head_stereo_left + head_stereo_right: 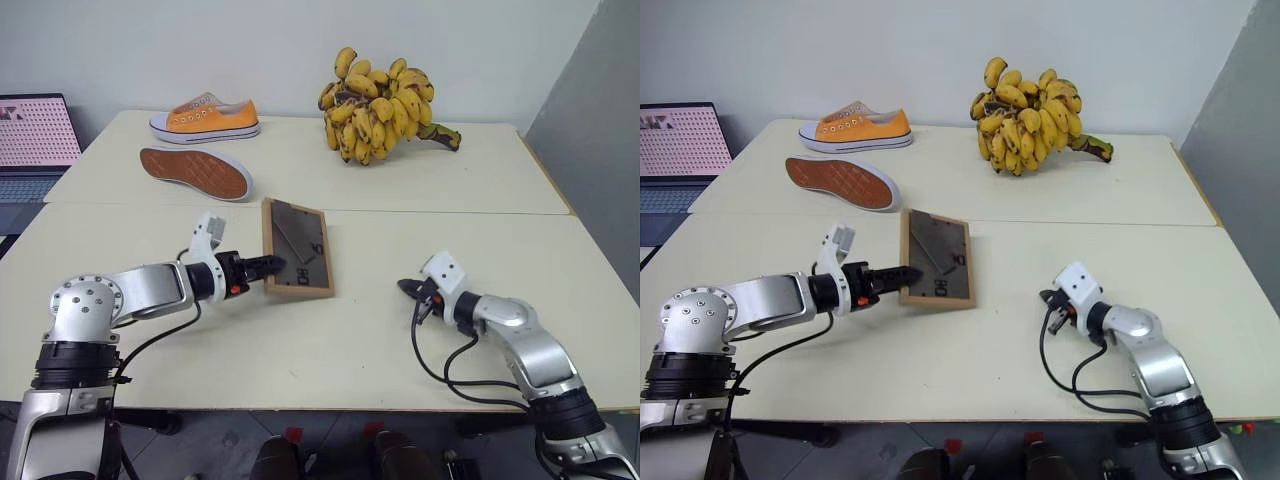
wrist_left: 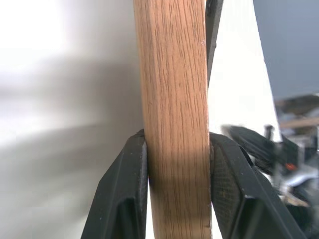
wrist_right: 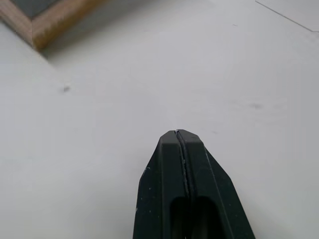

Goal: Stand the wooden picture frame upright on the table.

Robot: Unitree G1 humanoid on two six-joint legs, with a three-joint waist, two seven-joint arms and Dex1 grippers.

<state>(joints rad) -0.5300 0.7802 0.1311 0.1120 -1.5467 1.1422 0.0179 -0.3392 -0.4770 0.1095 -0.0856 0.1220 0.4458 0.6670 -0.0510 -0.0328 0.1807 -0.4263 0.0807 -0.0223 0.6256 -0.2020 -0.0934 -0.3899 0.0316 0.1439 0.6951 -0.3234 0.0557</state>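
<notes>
Your wooden picture frame (image 1: 297, 248) is a small light-wood rectangle, and what faces you is its dark grey-brown backing with a stand flap and small black markings; it is tilted, far edge raised, near edge down by the surface (image 1: 330, 360), left of the middle of the near tabletop. Your left hand (image 1: 272, 266) is pinching the frame's near-left rim: in the left wrist view the two black fingers (image 2: 122, 199) press on either side of the oak-grained edge. Your right hand (image 1: 406, 288) sits well apart to the right, low over the bare surface, its fingers pressed together on nothing, as the right wrist view shows with a frame corner at its edge. You have one frame, and two cream tabletops butted together along a seam. On the far one lie two orange sneakers, one upright (image 1: 206, 118) and one on its side showing its sole (image 1: 194, 172), and one big bunch of bananas (image 1: 381, 105). One laptop (image 1: 32, 140) stands off the far left.
</notes>
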